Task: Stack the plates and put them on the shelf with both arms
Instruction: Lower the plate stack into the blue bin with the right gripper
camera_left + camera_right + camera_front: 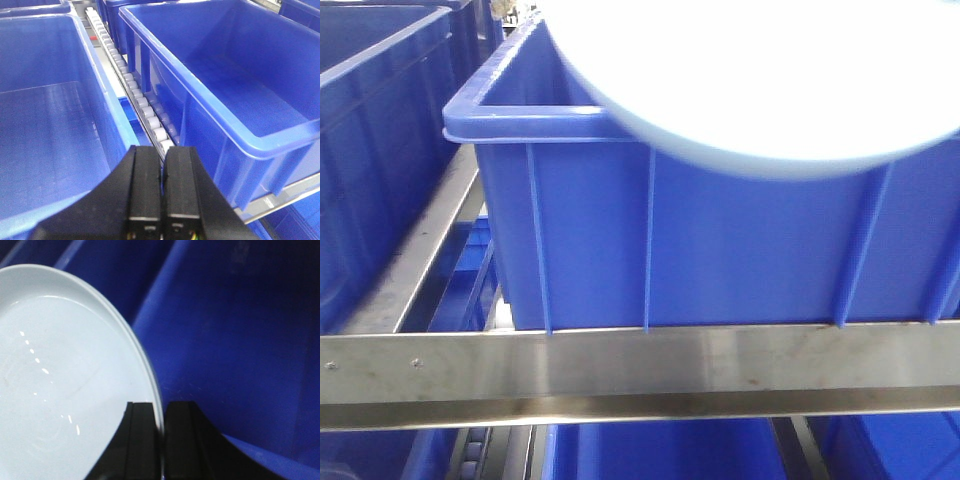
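While R gripper (161, 412) pinches the plate (65, 370) rim over a blue crate (240, 340), L gripper (162, 155) sits pressed together, empty.

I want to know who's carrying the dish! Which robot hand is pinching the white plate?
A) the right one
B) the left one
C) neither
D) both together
A: in the right wrist view the right gripper is closed on the rim of the plate, while the left gripper is shut on nothing above the blue crates.
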Motion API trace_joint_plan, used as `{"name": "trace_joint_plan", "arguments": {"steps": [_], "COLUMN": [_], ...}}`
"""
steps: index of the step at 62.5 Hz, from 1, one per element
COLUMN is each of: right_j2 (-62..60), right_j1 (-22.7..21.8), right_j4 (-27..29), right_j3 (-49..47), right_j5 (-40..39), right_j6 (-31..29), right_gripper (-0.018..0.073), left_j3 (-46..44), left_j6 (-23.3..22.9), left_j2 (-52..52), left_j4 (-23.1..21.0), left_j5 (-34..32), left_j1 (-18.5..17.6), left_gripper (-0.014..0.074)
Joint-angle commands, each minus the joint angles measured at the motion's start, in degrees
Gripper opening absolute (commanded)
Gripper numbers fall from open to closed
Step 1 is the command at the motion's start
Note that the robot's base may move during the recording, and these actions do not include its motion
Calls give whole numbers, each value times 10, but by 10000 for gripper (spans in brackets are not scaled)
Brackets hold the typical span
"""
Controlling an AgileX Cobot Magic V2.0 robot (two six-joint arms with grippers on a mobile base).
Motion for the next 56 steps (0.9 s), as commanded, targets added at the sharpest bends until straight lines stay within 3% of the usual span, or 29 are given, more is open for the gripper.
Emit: {"name": "trace_joint_plan", "arguments": {"steps": [1, 12, 28, 56], "right_j2": [18, 59, 100, 98], "right_j1": [0, 0, 0, 0], "right_j4": [10, 10, 6, 6], "right_j3": [-18, -18, -23, -23], "right_j5": [-52, -53, -268, -295], "right_j6": [-4, -4, -13, -13], "right_gripper": [56, 56, 56, 56], "left_j3": [-16, -16, -16, -16], "left_j6": [-5, -5, -5, -5], "left_j2": [7, 7, 7, 7], "left_j4": [-3, -3, -3, -3], "left_j5": [-51, -51, -51, -51], "left_j1": [-2, -2, -2, -2], "left_gripper": [84, 84, 84, 84]}}
